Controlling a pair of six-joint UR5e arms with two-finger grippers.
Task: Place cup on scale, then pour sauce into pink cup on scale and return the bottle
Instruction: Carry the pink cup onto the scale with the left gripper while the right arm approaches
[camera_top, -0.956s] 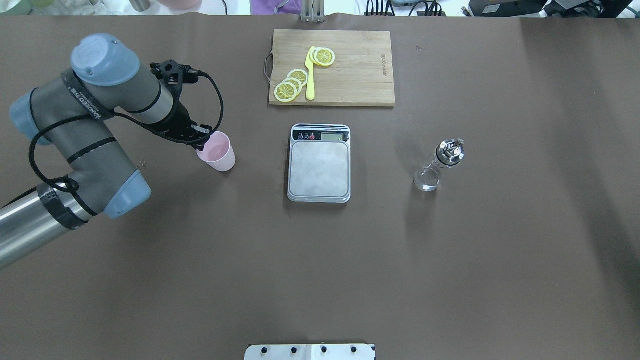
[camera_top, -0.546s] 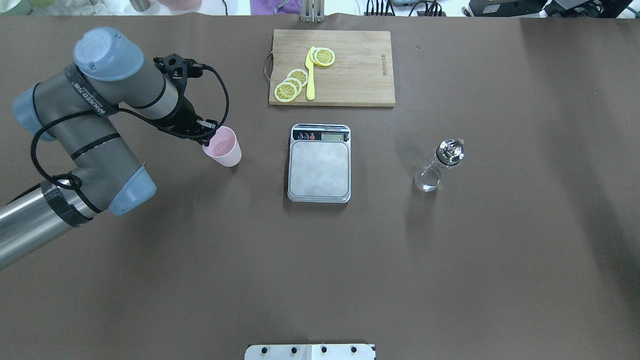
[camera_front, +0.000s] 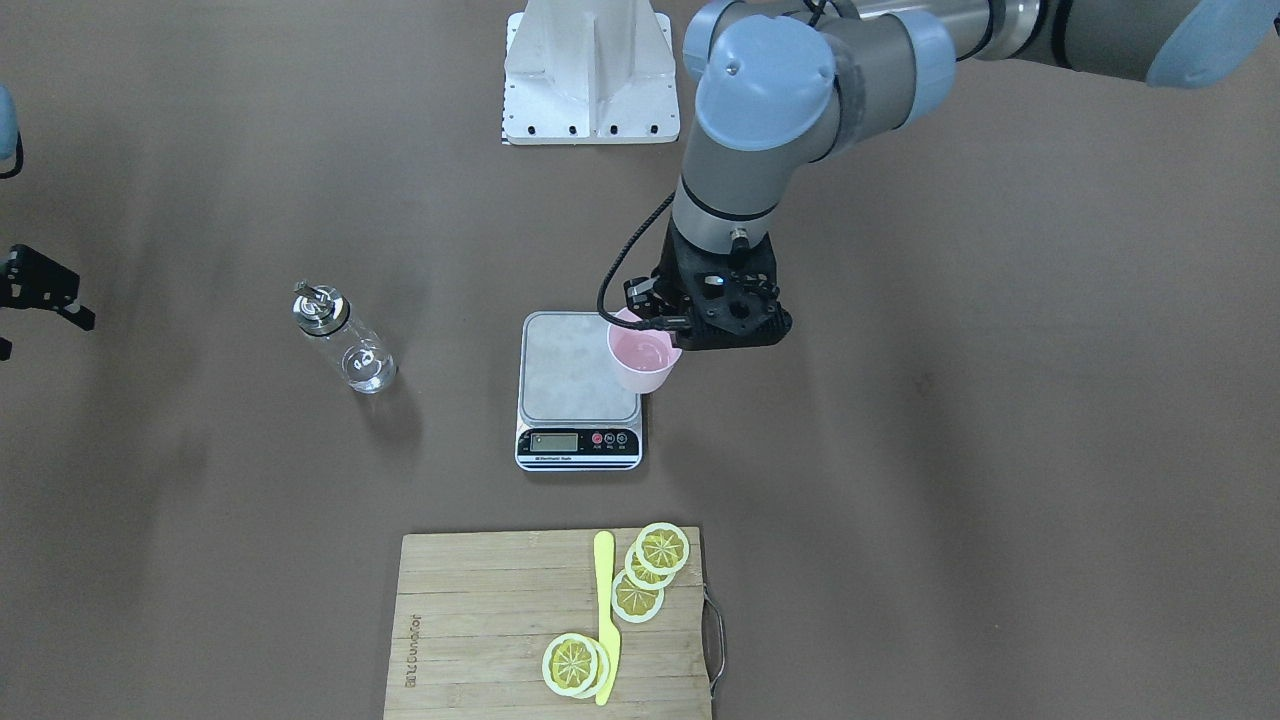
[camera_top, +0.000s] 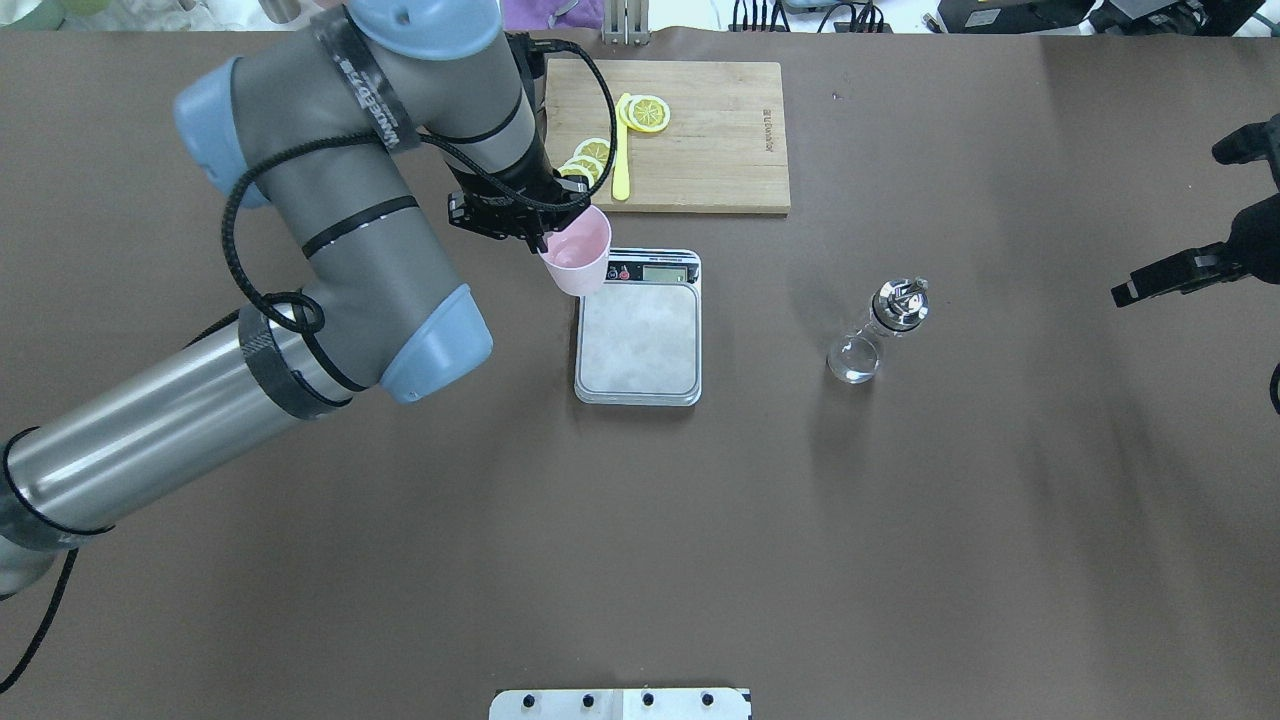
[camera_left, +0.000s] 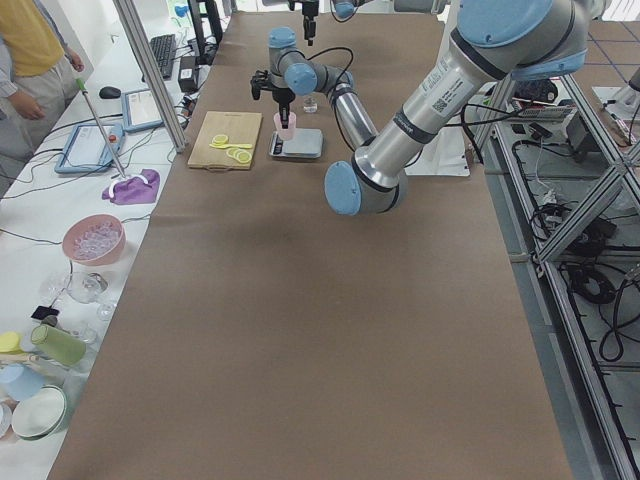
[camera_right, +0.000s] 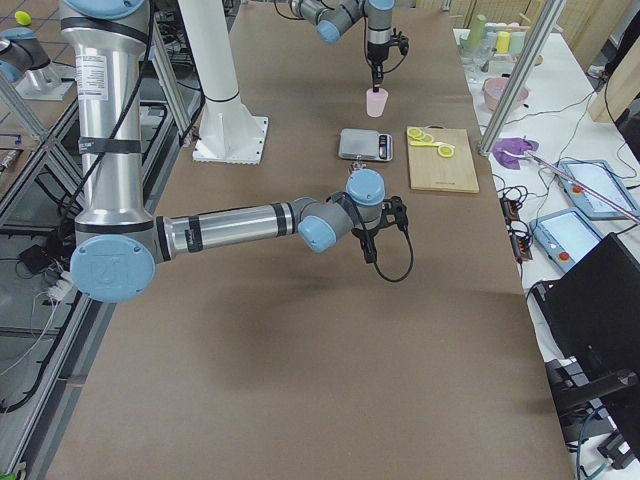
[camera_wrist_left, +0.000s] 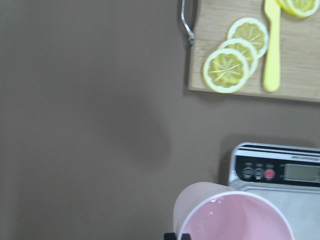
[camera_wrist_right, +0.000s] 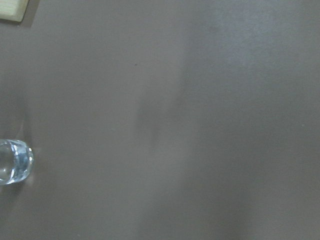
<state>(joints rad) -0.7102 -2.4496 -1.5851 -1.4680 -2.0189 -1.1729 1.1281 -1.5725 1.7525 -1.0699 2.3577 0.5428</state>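
- While clamped on the rim of the pink cup (camera_top: 577, 262), hangs over the table beside the kitchen scale (camera_top: 638, 335): left gripper (camera_top: 545, 240), fingers drawn close with only the cup's wall between them, one inside and one outside.
- Carries the cup upright and raised off the table, with the mouth facing up.
- Overlaps the scale's left edge in the overhead view and its right edge in the front-facing view; appears well above the brushed silver platform in the side views, not resting on it.
- Stands upright on the table to the right of the scale, well apart from it and touched by nothing: clear glass bottle (camera_top: 880, 330) with a shiny metal pour cap.
- Reaches in at the table's right edge, well apart from the bottle: right gripper (camera_top: 1160, 280); cannot tell how far open, holding nothing visible.
- Lies beyond the scale's display end: wooden cutting board (camera_top: 720, 150), bearing lemon slices (camera_top: 650, 112) and a yellow knife (camera_top: 621, 165).
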